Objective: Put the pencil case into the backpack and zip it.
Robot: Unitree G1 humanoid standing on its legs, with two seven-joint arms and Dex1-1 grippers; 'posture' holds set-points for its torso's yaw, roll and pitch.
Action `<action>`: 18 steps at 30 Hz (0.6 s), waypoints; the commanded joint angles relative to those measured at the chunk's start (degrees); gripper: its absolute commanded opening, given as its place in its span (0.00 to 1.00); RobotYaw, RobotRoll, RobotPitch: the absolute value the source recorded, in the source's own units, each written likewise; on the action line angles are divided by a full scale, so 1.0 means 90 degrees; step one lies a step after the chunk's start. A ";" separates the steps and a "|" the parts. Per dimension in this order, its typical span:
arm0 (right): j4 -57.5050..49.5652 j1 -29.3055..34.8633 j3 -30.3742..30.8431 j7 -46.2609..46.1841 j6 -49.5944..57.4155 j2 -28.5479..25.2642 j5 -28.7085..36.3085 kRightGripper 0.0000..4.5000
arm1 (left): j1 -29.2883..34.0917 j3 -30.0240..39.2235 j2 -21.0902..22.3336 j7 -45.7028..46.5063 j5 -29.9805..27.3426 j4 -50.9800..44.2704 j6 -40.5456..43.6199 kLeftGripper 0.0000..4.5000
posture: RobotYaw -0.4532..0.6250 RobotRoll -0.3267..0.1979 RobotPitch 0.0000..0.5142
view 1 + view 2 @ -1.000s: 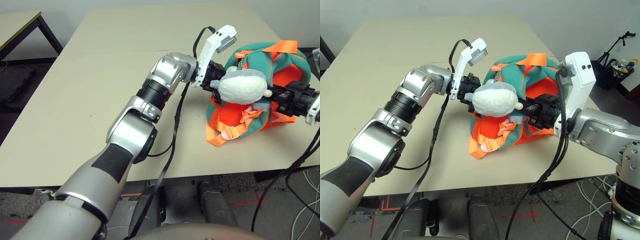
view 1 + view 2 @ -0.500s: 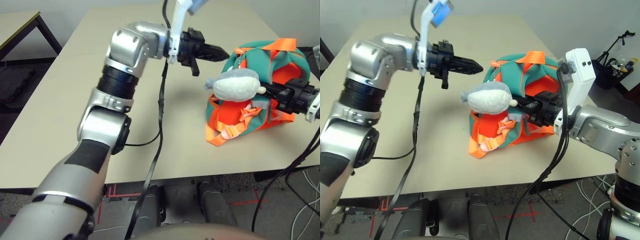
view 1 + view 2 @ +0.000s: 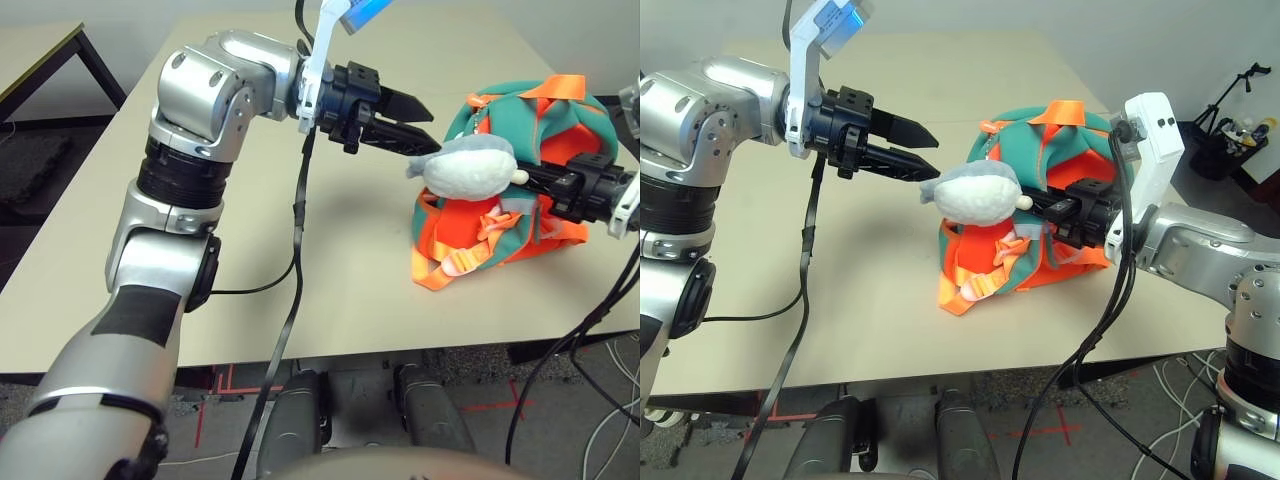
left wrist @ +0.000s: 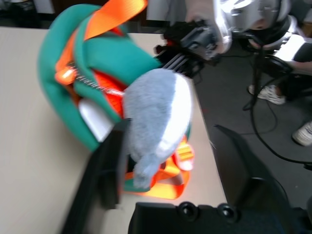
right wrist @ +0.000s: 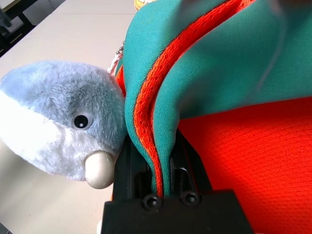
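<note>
Right of the left pincer (image 3: 425, 132), whose fingers are spread wide and empty, the backpack (image 3: 560, 130) sits on the surface (image 3: 250, 130), plush toy (image 3: 470, 168) nearest. Right pincer (image 5: 163, 161) pinches the backpack's teal edge. Pencil case (image 4: 95, 119) seemingly inside already; zipping remains.

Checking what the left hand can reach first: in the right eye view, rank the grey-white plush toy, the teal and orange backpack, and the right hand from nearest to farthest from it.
1. Grey-white plush toy, just right of the open left hand.
2. Teal and orange backpack, behind the toy.
3. Right hand, gripping the backpack's right side.
</note>
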 commanded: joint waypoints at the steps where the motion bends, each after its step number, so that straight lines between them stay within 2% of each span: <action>1: -0.0088 -0.0040 0.0136 0.0071 0.0097 0.0094 0.0023 0.05 | 0.0165 -0.0289 -0.0082 -0.0043 0.0037 -0.0168 -0.0245 1.00 | 0.36 0.62 0.20; 12: -0.0200 -0.0071 0.0114 -0.0067 0.0119 0.0224 0.0099 0.05 | 0.0428 -0.0931 -0.0803 0.0714 0.0645 0.0111 -0.0812 1.00 | 0.34 0.62 0.21; 18: -0.0276 -0.0027 0.0061 -0.0152 0.0139 0.0281 0.0155 0.05 | 0.0497 -0.1065 -0.0872 0.0853 0.0861 0.0220 -0.0818 1.00 | 0.33 0.62 0.21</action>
